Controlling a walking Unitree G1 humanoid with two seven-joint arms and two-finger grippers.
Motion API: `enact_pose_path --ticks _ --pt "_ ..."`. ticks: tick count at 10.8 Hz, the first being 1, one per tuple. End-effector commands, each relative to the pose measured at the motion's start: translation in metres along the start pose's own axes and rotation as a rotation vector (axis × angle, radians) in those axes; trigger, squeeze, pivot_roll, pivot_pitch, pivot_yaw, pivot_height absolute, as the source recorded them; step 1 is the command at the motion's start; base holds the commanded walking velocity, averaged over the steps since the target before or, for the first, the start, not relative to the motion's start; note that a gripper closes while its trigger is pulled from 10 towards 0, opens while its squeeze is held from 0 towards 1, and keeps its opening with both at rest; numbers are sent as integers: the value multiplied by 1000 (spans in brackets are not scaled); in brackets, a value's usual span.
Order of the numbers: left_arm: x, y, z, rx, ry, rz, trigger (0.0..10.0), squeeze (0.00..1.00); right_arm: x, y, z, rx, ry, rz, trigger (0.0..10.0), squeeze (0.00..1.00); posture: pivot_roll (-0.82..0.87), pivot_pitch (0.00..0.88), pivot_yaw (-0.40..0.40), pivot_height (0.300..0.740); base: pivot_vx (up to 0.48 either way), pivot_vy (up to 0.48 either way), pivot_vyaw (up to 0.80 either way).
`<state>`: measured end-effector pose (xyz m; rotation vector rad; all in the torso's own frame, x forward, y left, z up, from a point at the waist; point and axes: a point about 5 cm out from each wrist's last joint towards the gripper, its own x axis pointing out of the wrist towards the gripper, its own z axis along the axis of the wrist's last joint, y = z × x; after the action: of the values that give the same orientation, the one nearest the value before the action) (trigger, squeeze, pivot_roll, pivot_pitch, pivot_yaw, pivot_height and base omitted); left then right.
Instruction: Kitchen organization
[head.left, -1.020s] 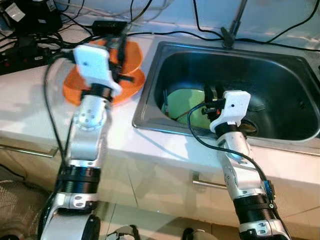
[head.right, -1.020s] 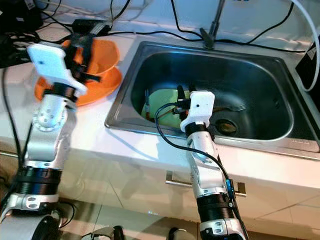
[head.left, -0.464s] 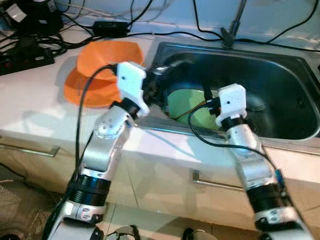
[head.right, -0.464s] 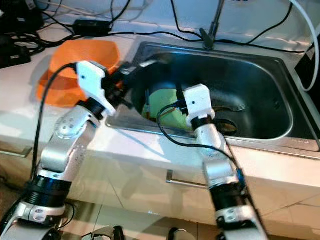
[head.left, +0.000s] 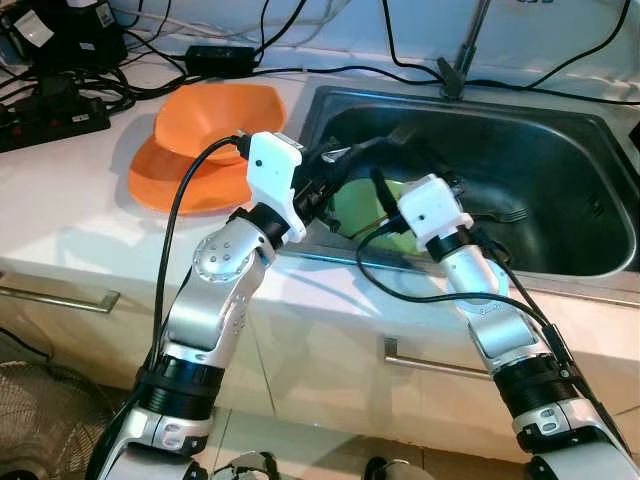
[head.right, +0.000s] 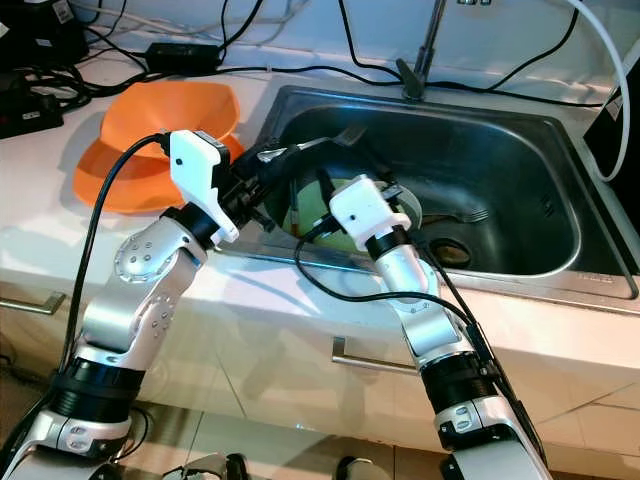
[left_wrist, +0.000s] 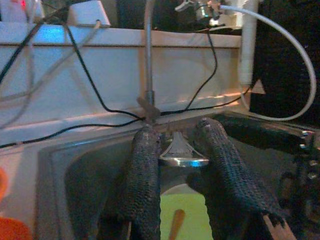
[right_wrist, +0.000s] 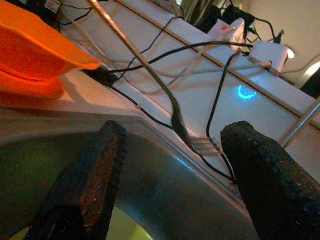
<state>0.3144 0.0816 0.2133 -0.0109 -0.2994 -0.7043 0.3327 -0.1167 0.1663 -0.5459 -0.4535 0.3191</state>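
Jaws of the left gripper (left_wrist: 177, 165) pinch a metal fork (left_wrist: 183, 154) over the sink (head.left: 560, 180).

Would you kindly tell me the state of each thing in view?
Left hand: shut on fork, above sink.
Right hand: open, empty.
Orange bowl: upright, on orange plate.
Green plate: lying in sink.

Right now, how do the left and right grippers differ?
The left gripper is shut on a fork; the right gripper is open and holds nothing. The left gripper reaches in over the sink's left rim, while the right gripper sits lower, inside the basin by the green plate. Both are at the sink's left end, close together.
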Motion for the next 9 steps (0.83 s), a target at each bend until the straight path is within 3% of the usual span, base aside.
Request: enact_pose_path --ticks 1,7,8,9 --pt "-1 -5 0 -1 10 -37 10000 0 -3 8 -5 -6 16 35 10000 0 46 57 16 740 0 0 0" --pt "-4 -13 -10 -15 100 -124 10000 0 0 15 1 -7 -26 51 10000 0 44 48 26 740 0 0 0" --pt "-4 -13 -10 -15 107 -128 10000 0 0 15 1 -7 -29 53 0 0 45 49 26 740 0 0 0" --pt "-5 -14 -10 -16 111 -131 10000 0 0 15 1 -6 -29 52 0 0 45 49 27 740 0 0 0"
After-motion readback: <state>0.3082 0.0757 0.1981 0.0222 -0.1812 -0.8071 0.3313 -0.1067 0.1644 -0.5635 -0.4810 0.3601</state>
